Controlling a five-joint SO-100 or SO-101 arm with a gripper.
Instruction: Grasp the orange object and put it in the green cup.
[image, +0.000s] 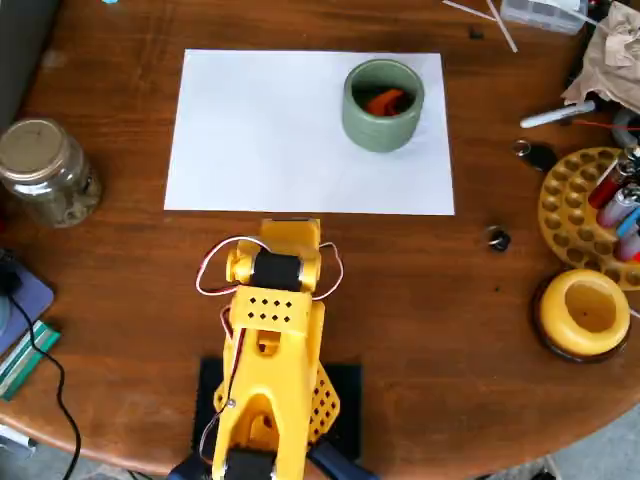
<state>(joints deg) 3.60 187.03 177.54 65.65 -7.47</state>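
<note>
On the table: a round dark-brown wooden tabletop (420, 300) with a white sheet of paper (270, 130) lying flat on it.
Cup: squat sage-green thick-walled cup (383, 105), standing upright on the paper's upper right part in the overhead view.
Orange piece: small lumpy orange-red plastic block (385, 100), sitting inside that cup against the dark interior.
Arm: yellow plastic robot arm (270, 340), folded up over its black base at the bottom, just below the paper's near edge.
Claw: honestly can't tell if it's open or closed, the fingers are tucked out of sight under the arm body.
Piece vs claw: well apart, the piece is up and to the right of the arm, nothing touching the cup.
Other stuff: glass jar with a metal lid (45, 170) at far left, round yellow bowl-like holder (585, 312) at right.
</note>
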